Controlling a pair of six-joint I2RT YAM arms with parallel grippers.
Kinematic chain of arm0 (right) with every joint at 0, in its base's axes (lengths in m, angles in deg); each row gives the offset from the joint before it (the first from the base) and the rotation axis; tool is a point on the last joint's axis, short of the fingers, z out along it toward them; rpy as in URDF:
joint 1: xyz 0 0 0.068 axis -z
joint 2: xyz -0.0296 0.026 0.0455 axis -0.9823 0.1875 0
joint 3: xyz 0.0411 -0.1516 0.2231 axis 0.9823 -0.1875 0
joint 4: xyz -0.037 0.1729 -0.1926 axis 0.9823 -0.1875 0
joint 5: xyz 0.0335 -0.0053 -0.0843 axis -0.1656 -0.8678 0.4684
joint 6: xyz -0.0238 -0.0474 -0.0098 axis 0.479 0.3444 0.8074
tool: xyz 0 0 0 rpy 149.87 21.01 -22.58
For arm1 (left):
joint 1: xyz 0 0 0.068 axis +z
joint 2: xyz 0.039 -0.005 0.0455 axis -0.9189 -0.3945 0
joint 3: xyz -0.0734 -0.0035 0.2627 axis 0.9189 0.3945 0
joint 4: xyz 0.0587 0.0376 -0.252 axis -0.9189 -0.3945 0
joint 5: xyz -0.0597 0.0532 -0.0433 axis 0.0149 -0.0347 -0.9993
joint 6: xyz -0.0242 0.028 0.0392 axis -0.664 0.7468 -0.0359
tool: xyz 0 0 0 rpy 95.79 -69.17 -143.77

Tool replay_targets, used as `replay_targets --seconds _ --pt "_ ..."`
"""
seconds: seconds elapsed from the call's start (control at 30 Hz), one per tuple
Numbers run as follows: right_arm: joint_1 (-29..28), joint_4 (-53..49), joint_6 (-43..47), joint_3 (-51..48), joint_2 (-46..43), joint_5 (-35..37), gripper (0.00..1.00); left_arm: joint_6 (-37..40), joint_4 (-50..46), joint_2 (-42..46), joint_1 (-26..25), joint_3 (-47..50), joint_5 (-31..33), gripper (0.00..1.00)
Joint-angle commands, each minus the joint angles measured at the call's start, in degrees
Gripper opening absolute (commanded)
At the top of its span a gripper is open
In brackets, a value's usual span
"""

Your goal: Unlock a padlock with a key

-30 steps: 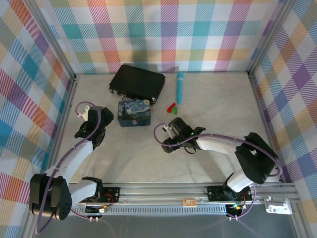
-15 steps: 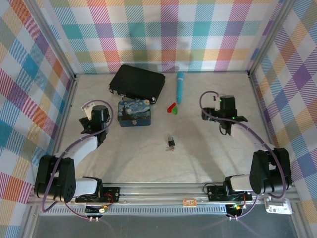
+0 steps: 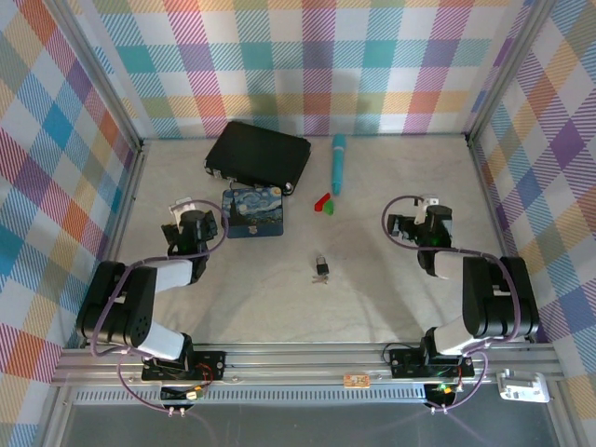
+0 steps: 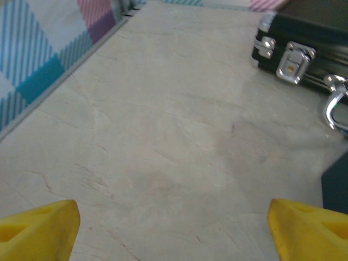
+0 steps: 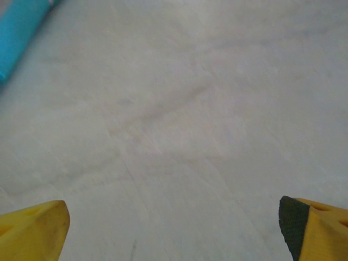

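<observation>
The padlock (image 3: 320,264), tiny and dark, lies by itself on the table's middle. A thin silvery bit at its near end looks like the key (image 3: 321,277); it is too small to tell whether it sits in the lock. My left gripper (image 3: 191,222) is folded back at the left, beside the painted box, far from the padlock. In the left wrist view this gripper (image 4: 174,223) is open, its yellow fingertips (image 4: 38,228) wide apart over bare table. My right gripper (image 3: 414,224) is drawn back at the right. The right wrist view shows it (image 5: 174,223) open and holding nothing.
A starry-night painted box (image 3: 253,212) stands left of centre, with a black case (image 3: 258,156) behind it; the case's silver latch (image 4: 293,61) faces the left wrist camera. A teal tube (image 3: 338,164) and small red and green blocks (image 3: 325,203) lie at the back middle.
The right gripper left the padlock, swung to the right side and opened wider; the padlock now lies alone. The left arm stayed beside the painted box.
</observation>
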Motion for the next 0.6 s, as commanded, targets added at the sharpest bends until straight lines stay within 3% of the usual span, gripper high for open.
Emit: replay_targets --seconds 0.0,0.07,0.13,0.17,0.23,0.27,0.33,0.57 --pt "0.3 16.7 0.4 -4.6 2.0 -2.3 0.99 3.3 8.0 -1.1 0.7 1.7 -6.2 0.89" --pt "0.4 15.1 0.0 -4.2 1.6 -1.3 0.99 5.0 11.3 -2.9 0.7 2.6 -10.8 0.88" --pt "0.3 14.7 0.2 -4.1 1.5 -1.2 0.99 5.5 20.5 -6.7 1.1 4.8 -10.2 0.90" --pt "0.2 14.7 0.2 -4.1 1.5 -1.1 0.99 4.5 13.6 -4.8 1.1 3.4 -10.7 0.90" --pt "0.1 14.7 0.3 -4.1 1.5 -1.2 0.99 5.0 17.4 -5.8 1.5 4.1 -11.0 0.91" --pt "0.2 14.3 0.4 -3.9 1.4 -1.2 0.99 4.4 14.9 -5.2 1.5 3.6 -11.1 0.92" --pt "0.2 14.0 0.8 -3.7 1.4 -2.0 0.99 4.7 16.3 -5.5 1.4 3.8 -11.0 1.00" --pt "0.2 12.6 2.1 -2.9 1.6 -5.1 0.99 4.5 15.5 -5.3 1.4 3.6 -11.1 1.00"
